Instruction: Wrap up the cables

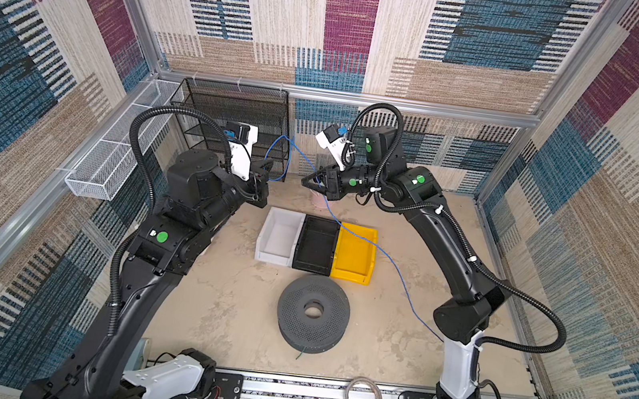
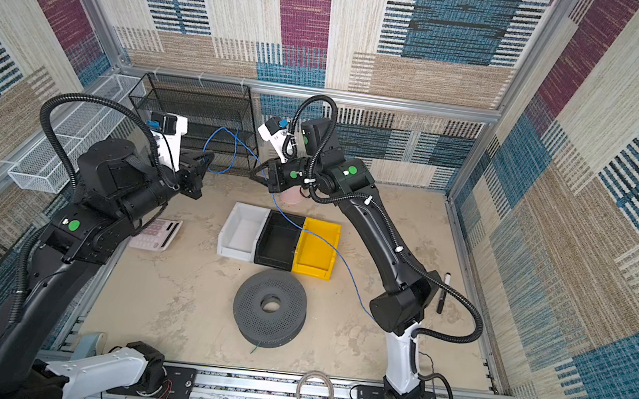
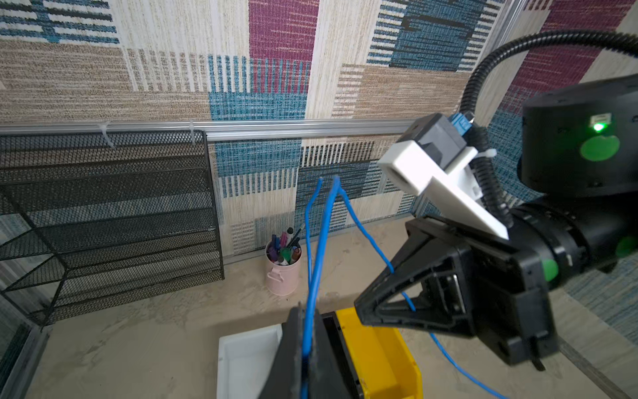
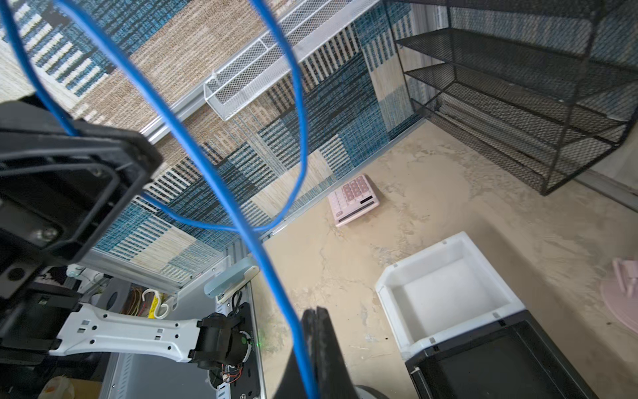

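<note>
Both left pincer point(image 1: 267, 165) and right pincer point(image 1: 306, 182) clench the cable point(image 3: 322, 241) looped between them.

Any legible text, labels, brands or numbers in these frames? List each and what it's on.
No text can be read in any view.
Pink calculator: the key markings are too small and blurred to read.
Markers in the pink cup: any print on the barrels is too small to read.

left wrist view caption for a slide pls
Left pincer shut on a thin bright blue cable that loops to the right pincer; pink pen cup behind
</note>
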Available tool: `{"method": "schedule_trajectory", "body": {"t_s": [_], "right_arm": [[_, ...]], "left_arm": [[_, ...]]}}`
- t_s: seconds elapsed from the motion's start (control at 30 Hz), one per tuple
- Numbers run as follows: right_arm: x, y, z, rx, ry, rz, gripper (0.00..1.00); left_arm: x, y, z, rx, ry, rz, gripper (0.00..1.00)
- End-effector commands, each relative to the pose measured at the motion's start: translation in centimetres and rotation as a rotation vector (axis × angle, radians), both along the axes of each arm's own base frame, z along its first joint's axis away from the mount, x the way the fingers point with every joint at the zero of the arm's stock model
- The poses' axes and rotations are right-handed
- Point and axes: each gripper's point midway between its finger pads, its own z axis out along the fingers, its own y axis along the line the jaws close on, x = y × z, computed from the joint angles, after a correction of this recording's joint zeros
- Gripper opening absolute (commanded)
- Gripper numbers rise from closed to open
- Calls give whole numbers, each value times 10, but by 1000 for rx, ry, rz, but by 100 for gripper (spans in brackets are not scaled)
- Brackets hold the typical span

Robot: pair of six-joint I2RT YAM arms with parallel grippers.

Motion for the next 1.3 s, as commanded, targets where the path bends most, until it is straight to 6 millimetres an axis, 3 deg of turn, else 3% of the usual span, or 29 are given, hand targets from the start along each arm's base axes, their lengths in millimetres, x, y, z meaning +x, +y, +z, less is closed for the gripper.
{"method": "schedule_trajectory", "body": {"t_s": [0.0, 0.1, 0.27, 0.37, 0.43, 0.5, 0.63, 0.87, 1.1, 1.27], "right_arm": [[28, -29, -8, -101, -68, -175, 0], [48, -50, -8, -167, -141, -313, 0], [61, -64, 1, -191, -199, -402, 0], [56, -56, 3, -169, -181, -356, 0], [51, -48, -2, -152, -141, -306, 0], [47, -40, -9, -133, -93, -264, 0], [36, -29, -10, 6, 69, -127, 0], [25, -25, 16, 173, 211, 16, 0], [8, -16, 38, 293, 332, 160, 0], [0, -15, 46, 309, 359, 223, 0]], "left_arm": [[-9, 13, -3, 91, 41, 35, 0], [-16, 8, -14, 159, 137, -19, 0], [-16, 3, -40, 296, 305, -87, 2], [-10, 6, -50, 339, 364, -69, 28], [-12, -2, -47, 308, 350, -108, 60], [-15, -5, -39, 266, 316, -122, 69], [-28, -4, -25, 194, 186, -123, 73], [-60, -7, -26, 36, -52, -173, 74], [-55, -24, -19, -90, -293, -209, 74], [-42, -29, 4, -57, -447, -156, 74]]}}
